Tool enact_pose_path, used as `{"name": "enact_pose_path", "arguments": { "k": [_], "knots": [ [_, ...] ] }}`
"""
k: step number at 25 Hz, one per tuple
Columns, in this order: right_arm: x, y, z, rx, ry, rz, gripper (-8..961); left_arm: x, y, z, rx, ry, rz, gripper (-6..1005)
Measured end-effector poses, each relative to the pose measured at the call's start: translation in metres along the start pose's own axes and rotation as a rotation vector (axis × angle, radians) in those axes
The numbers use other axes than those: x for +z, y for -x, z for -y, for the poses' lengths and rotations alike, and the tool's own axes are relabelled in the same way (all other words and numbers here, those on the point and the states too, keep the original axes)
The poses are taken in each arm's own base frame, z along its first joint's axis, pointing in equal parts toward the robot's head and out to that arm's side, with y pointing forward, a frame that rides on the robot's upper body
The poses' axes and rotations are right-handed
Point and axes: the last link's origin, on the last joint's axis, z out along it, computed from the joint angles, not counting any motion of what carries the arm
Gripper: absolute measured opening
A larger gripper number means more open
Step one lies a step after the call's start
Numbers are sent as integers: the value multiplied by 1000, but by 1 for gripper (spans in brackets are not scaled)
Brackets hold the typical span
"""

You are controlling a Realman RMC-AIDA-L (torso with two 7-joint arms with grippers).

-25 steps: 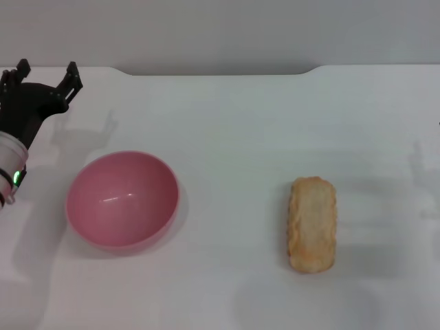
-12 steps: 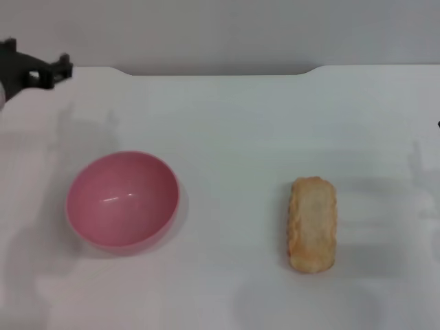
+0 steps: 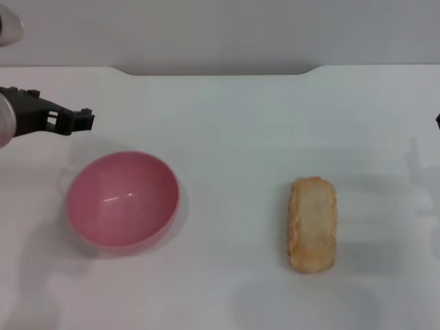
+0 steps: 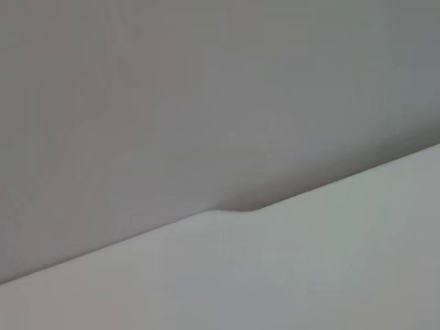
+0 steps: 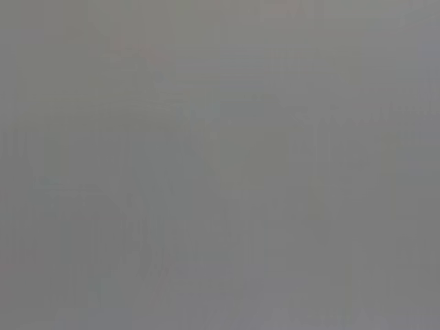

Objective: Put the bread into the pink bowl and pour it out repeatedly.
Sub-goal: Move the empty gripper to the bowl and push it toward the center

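Note:
The pink bowl (image 3: 122, 199) stands upright and empty on the white table at the left. The bread (image 3: 313, 223) lies flat on the table to the right of the bowl, well apart from it, its long side running front to back. My left gripper (image 3: 81, 119) hangs above the table just behind the bowl's left rim, turned side-on and pointing right, holding nothing. My right gripper is out of view; only a dark speck shows at the right edge. Neither wrist view shows the bowl or the bread.
The white table (image 3: 234, 124) ends at a far edge with a shallow notch against a grey wall (image 3: 220, 34). The left wrist view shows that edge (image 4: 234, 206) and the wall. The right wrist view is plain grey.
My left arm swung up and back out of the corner, then came down and forward again; its gripper now points right, just behind the bowl. Bowl and bread have not moved.

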Motion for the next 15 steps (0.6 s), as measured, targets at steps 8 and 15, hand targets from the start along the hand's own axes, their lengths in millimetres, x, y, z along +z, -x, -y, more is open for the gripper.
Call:
{"name": "enact_pose_path", "arguments": {
  "k": [8, 15],
  "knots": [
    [2, 1, 1, -2, -1, 4, 636, -17, 1, -9, 19, 40, 43, 830],
    [3, 1, 2, -4, -4, 2, 636, -5, 18, -14, 22, 60, 104, 813]
  ]
}}
